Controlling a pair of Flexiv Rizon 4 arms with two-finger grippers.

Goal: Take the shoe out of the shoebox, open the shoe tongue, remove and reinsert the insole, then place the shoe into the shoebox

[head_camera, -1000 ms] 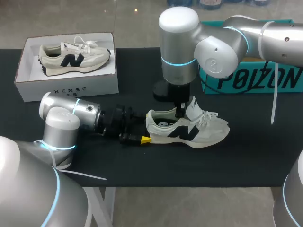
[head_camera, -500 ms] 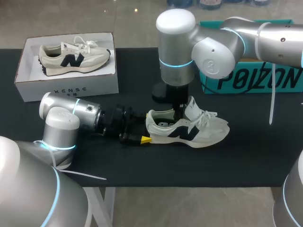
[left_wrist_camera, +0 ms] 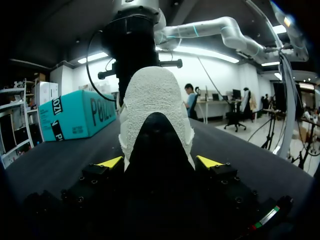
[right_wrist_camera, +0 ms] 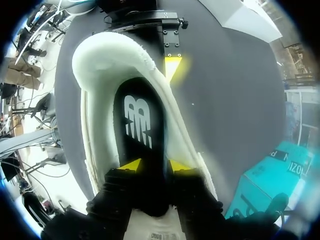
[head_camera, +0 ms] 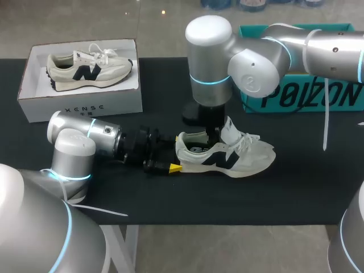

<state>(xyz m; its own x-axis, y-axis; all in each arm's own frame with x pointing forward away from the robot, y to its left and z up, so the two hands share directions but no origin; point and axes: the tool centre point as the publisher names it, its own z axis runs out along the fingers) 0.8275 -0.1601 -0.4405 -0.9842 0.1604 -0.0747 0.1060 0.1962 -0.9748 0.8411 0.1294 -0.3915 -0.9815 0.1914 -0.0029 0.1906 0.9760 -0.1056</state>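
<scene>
A cream sneaker (head_camera: 242,156) with a dark logo lies on its sole on the black table, toe to the right. My left gripper (head_camera: 172,160) holds its heel (left_wrist_camera: 152,100), one yellow tip pressed on each side. My right gripper (head_camera: 213,136) comes down from above into the shoe's opening, beside the raised tongue (head_camera: 232,128). In the right wrist view its fingers (right_wrist_camera: 155,166) stand a little apart just over the black insole (right_wrist_camera: 137,117), which lies flat inside the collar (right_wrist_camera: 100,55). A fingertip (right_wrist_camera: 172,67) of the left gripper shows beyond the heel.
A white shoebox (head_camera: 79,105) stands at the back left with a second matching sneaker (head_camera: 88,68) in it. A teal box (head_camera: 307,96) sits at the back right, behind my right arm. Bare black tabletop (head_camera: 256,193) lies in front of the shoe.
My right arm has shifted slightly left above the shoe. The shoe and my left arm have stayed put.
</scene>
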